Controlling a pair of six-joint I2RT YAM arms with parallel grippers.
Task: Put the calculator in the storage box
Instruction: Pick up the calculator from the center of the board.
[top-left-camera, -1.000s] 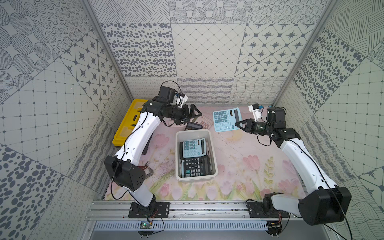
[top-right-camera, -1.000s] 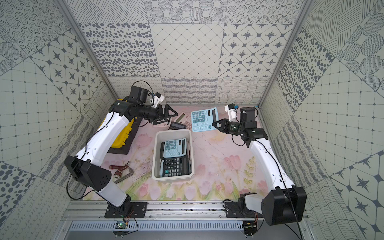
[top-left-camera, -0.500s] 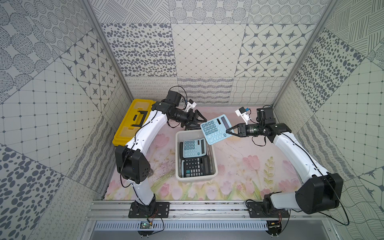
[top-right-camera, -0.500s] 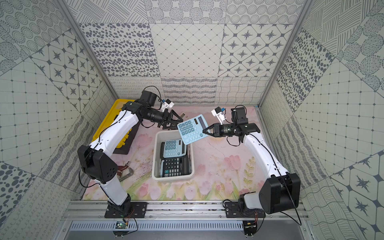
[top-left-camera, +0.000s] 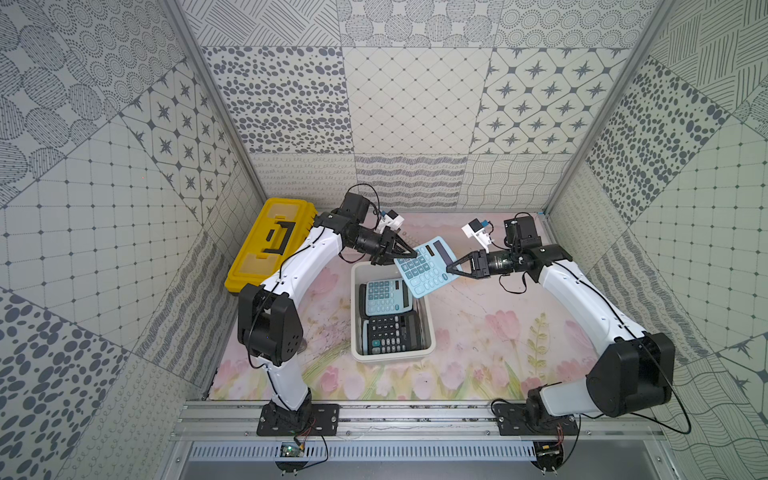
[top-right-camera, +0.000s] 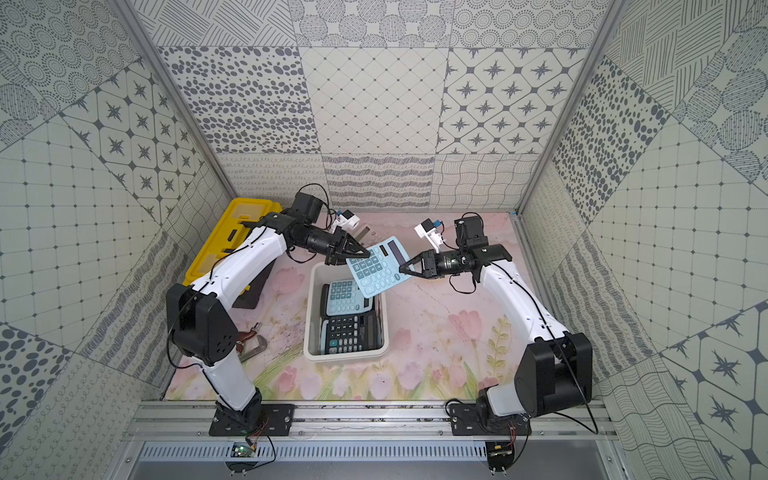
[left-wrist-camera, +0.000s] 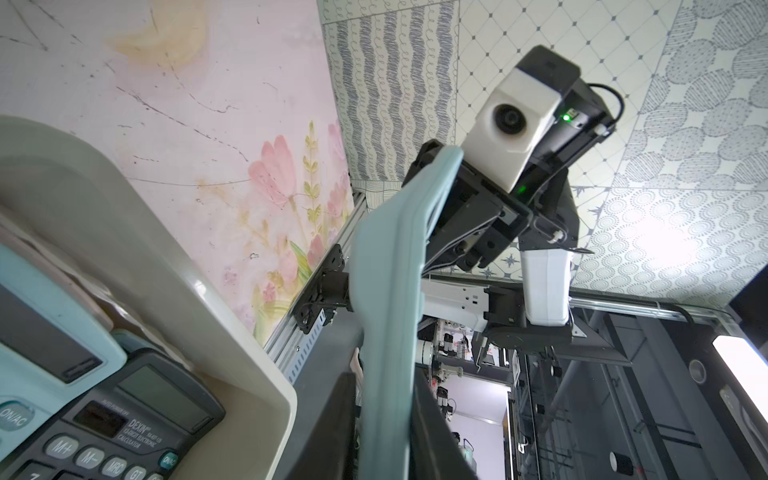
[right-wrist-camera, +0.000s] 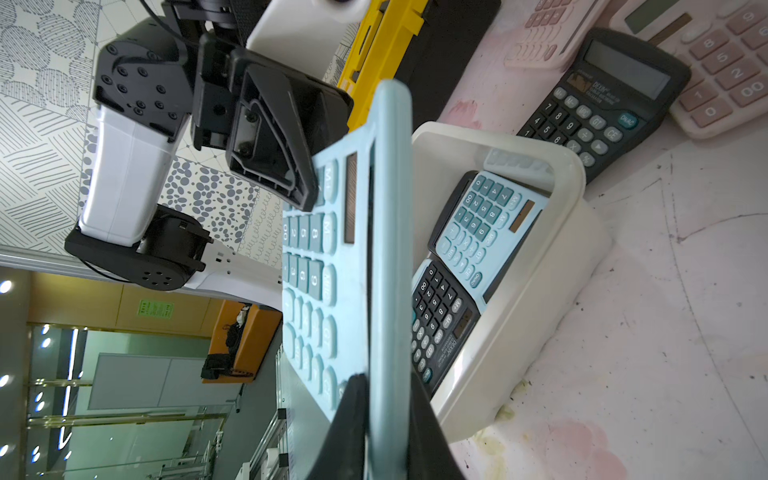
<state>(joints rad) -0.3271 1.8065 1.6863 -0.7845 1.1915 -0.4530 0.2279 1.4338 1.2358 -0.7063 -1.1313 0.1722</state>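
A light blue calculator (top-left-camera: 424, 266) (top-right-camera: 376, 266) hangs tilted in the air over the far end of the white storage box (top-left-camera: 355, 316) (top-right-camera: 309, 316). My right gripper (top-left-camera: 451, 268) (right-wrist-camera: 386, 386) is shut on its right edge. My left gripper (top-left-camera: 411, 253) (left-wrist-camera: 384, 386) is closing around the opposite edge, not yet clamped on the calculator (left-wrist-camera: 386, 291) (right-wrist-camera: 386, 249). Inside the storage box (right-wrist-camera: 569, 174) (left-wrist-camera: 166, 232) lie another light blue calculator (top-left-camera: 384, 297) and a black one (top-left-camera: 390, 338).
A yellow-lidded toolbox (top-left-camera: 270, 241) stands at the back left, behind the left arm. A metal clamp (top-right-camera: 249, 345) lies by the left arm's base. Beyond the box, a black calculator (right-wrist-camera: 602, 99) and pink calculators (right-wrist-camera: 727, 62) lie on the floral table.
My right gripper lifted the calculator from the back of the table and carried it left over the box. My left gripper swung over and began closing around its other edge.
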